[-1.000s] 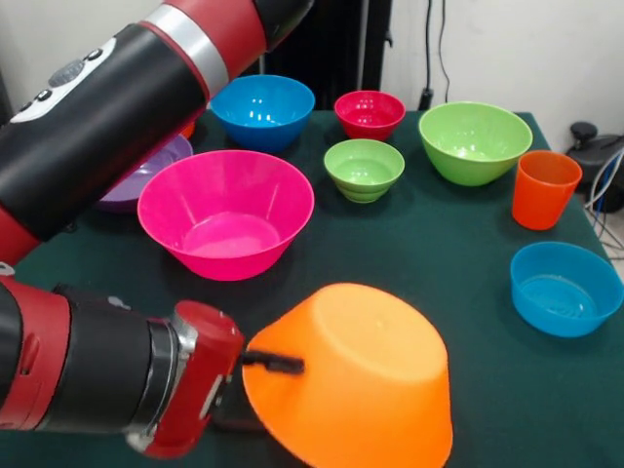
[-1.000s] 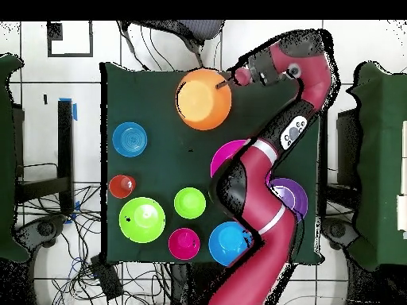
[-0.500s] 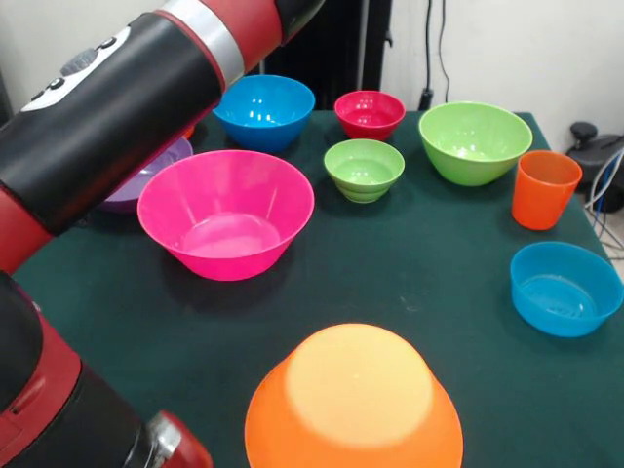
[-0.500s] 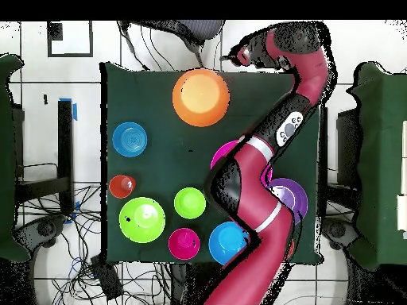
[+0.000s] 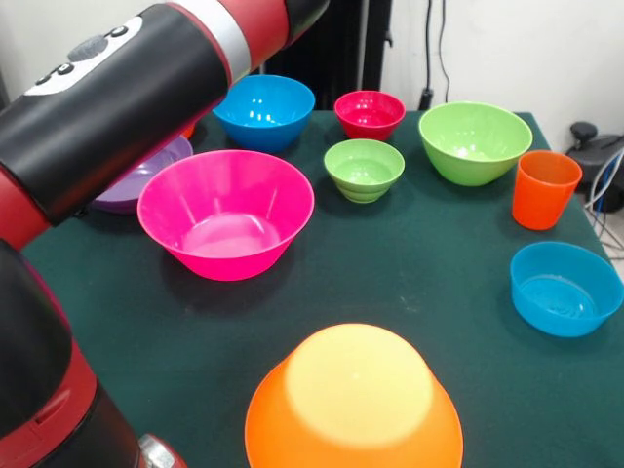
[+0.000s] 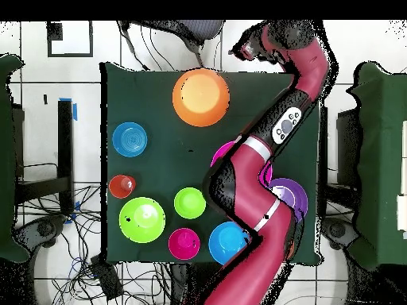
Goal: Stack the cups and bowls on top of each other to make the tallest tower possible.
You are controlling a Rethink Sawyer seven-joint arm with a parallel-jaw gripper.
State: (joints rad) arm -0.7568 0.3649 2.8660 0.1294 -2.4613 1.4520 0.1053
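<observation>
Base-laying seems underway: large glossy orange plastic bowl [image 5: 353,402] sits upside down; gripper [image 6: 242,52] beside it (grip state unclear) next needs another bowl.

Bare table [image 6: 262,87] lies beside the gripper [image 6: 241,53] — only the upturned large orange bowl [image 6: 201,97] stands near.

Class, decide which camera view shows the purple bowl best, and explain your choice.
Neither view shows it whole. The overhead view is slightly better: in the front view, the purple bowl shows part of its rim and inside wall at the left, behind the pink bowl, though the arm covers much of it. In the overhead view, the purple bowl is only half hidden under the arm.
</observation>
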